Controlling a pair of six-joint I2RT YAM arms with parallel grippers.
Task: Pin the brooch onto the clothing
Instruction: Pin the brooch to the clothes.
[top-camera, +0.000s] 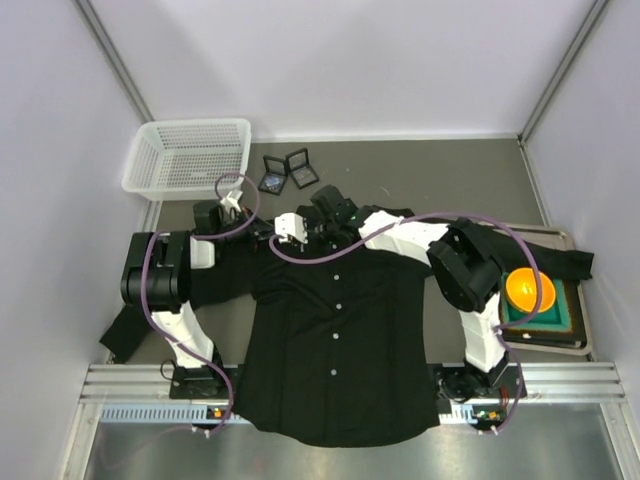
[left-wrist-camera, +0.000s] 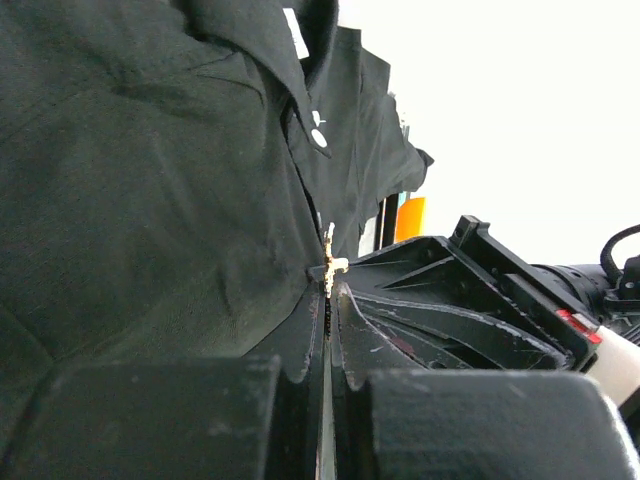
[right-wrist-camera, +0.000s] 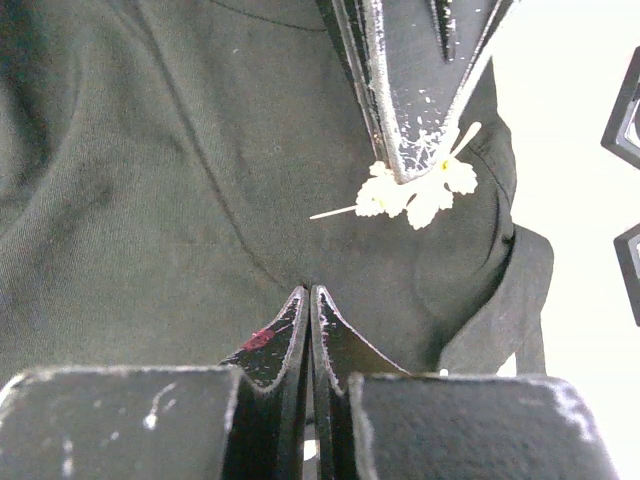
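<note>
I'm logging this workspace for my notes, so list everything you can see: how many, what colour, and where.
shirt: one, black, spread mid-table
brooch: one, cream-gold, over the shirt, in the left tool
basket: one, white, far left
cases: two, black, open, right of the basket
tray: one, grey, right side
mat: one, green, in the tray
bowl: one, orange, on the mat
table: one, grey
arms: two, black and white, bases at near edge
left tool: one, black, shut on the brooch
right tool: one, black, shut, tips at the shirt

My grey table (top-camera: 450, 180) carries a black long-sleeved button-up shirt (top-camera: 300, 350), white plastic mesh basket (top-camera: 190, 155), two black square cases (top-camera: 287, 170), grey tray (top-camera: 540, 347).
</note>
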